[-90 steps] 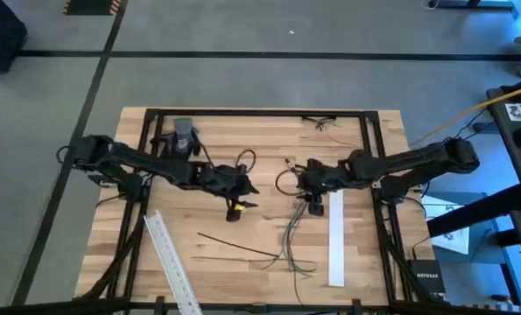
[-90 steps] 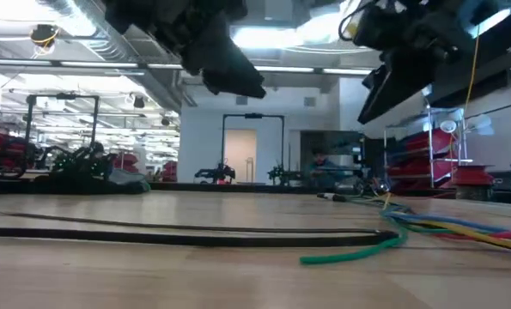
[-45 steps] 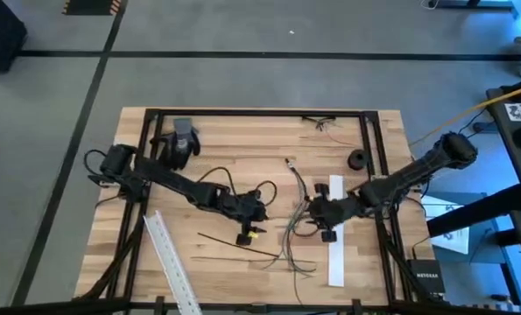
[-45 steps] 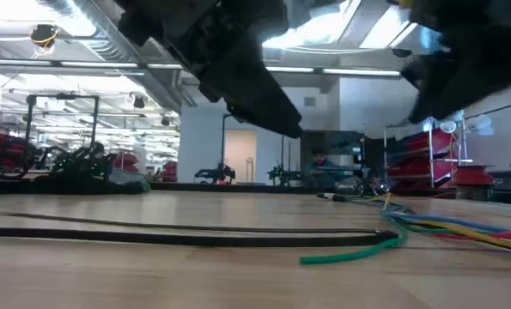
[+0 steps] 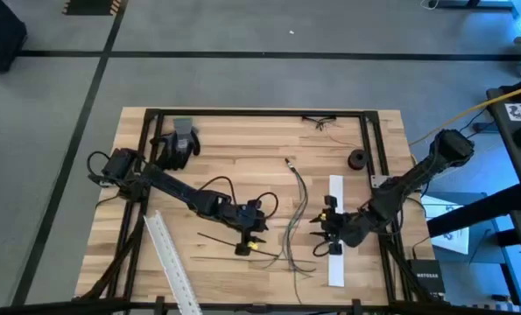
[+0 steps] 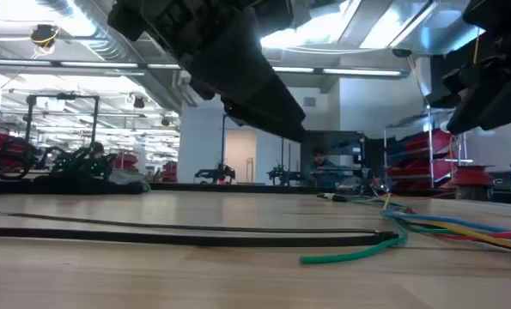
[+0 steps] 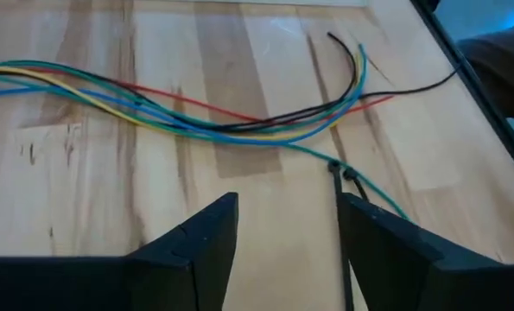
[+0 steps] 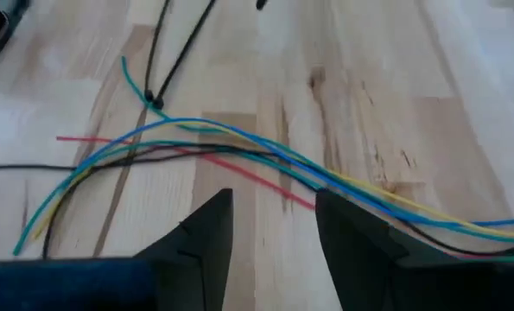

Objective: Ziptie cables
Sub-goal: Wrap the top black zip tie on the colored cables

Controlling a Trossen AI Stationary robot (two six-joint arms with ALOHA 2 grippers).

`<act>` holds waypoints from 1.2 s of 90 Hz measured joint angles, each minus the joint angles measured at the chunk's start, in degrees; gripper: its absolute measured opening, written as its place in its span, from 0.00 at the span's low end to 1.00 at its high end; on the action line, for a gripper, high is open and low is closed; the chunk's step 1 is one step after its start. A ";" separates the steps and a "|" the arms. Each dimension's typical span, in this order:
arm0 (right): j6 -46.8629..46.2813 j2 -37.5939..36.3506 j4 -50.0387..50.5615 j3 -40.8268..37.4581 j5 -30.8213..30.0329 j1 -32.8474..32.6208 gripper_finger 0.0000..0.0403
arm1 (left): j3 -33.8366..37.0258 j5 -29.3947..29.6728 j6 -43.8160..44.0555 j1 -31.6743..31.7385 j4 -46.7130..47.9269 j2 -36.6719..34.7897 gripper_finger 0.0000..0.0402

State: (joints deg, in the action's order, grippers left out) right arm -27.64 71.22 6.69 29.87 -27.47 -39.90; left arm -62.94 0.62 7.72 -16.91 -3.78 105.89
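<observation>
We see the cables (image 5: 292, 219) running lengthwise between our spread-fingered left gripper (image 5: 247, 248) and right gripper (image 5: 322, 238), just ahead of both, neither clearly nearer.

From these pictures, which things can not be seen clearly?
- Cables, high view: too thin to count the strands.
- Left gripper and right gripper: open, but the low view shows only dark bulk overhead.
- White strip, high view: cut off by the bottom edge.
- Dark glove-like thing: too small to identify.

Bright ceiling glare, blurred dark foreground
</observation>
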 joint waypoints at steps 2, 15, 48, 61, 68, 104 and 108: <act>0.00 0.00 -0.07 0.00 0.01 0.00 0.39 | 0.00 0.00 0.01 0.00 -0.04 0.00 0.48; 0.00 0.00 -0.06 0.00 0.08 0.02 0.39 | 0.00 -0.08 -0.10 -0.35 -2.17 0.01 0.48; -1.25 0.02 -0.04 0.00 0.91 0.07 0.39 | -0.05 -1.50 0.51 -2.02 -10.52 3.45 0.48; -1.52 0.09 -0.16 0.02 1.01 0.17 0.39 | -2.12 -1.53 -0.21 -2.27 -10.51 5.85 0.48; -1.53 0.12 -0.26 0.02 1.02 0.17 0.39 | -3.33 -2.18 -0.23 -2.27 -10.33 7.70 0.48; -1.05 0.13 -0.21 0.02 0.46 0.17 0.39 | -5.64 -2.58 2.34 -2.34 -7.02 13.21 0.48; -1.05 0.13 -0.19 0.02 0.41 0.17 0.39 | -5.64 -2.59 2.76 -2.34 -6.69 13.68 0.48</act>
State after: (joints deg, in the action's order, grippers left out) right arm -28.69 71.35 6.50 29.89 -27.07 -39.72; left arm -68.58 -1.97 10.48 -19.25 -10.48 119.57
